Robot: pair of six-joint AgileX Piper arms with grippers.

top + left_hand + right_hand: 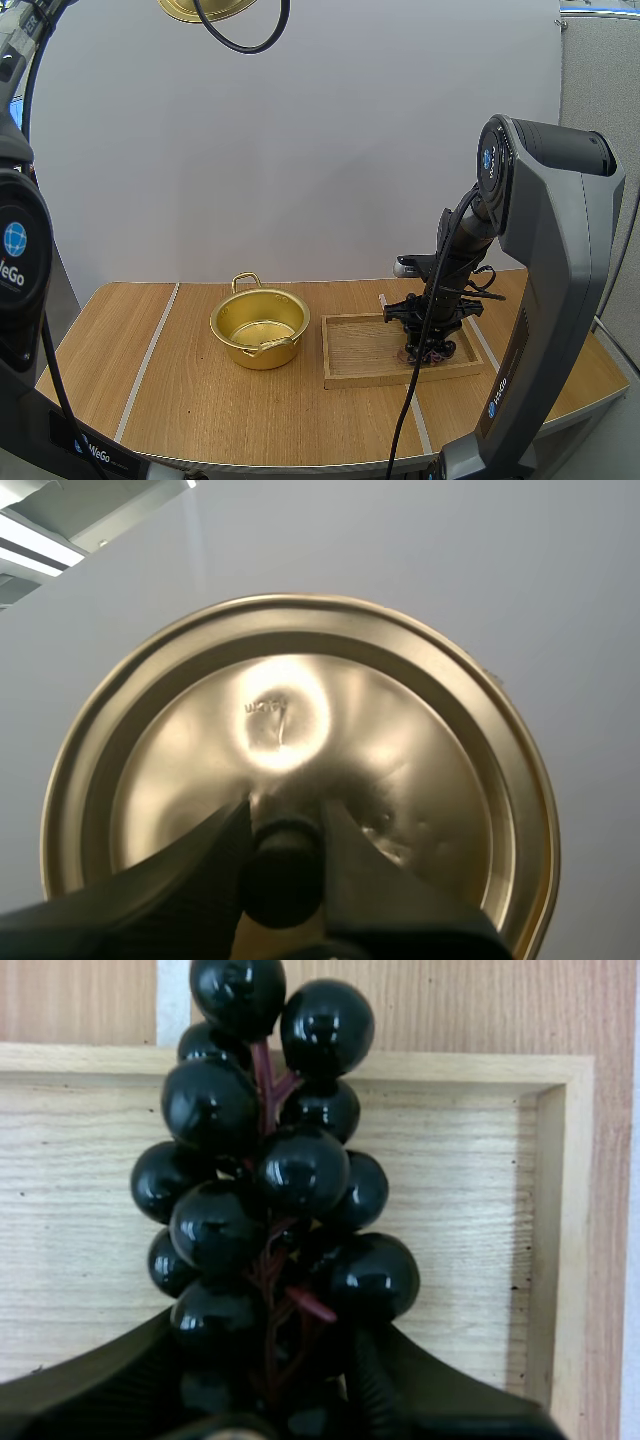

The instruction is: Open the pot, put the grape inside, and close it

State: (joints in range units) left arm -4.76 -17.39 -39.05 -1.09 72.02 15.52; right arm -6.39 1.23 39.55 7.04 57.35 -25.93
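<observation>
Black grapes [270, 1190] pinched in my right gripper [270, 1360] want a slow, straight lift to the pot [258, 330], my left gripper [283, 865] clamping the lid [290, 710] aloft by its knob.

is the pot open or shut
Open: the pot sits lidless, its inside bare; the left gripper holds the lid aloft.

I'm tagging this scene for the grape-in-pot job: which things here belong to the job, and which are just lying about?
Belong to the job:
pot, open on the table
lid, held high by its knob in the left gripper
bunch of grapes, pinched by the right gripper

Just lying about:
wooden tray, under the grapes
</observation>
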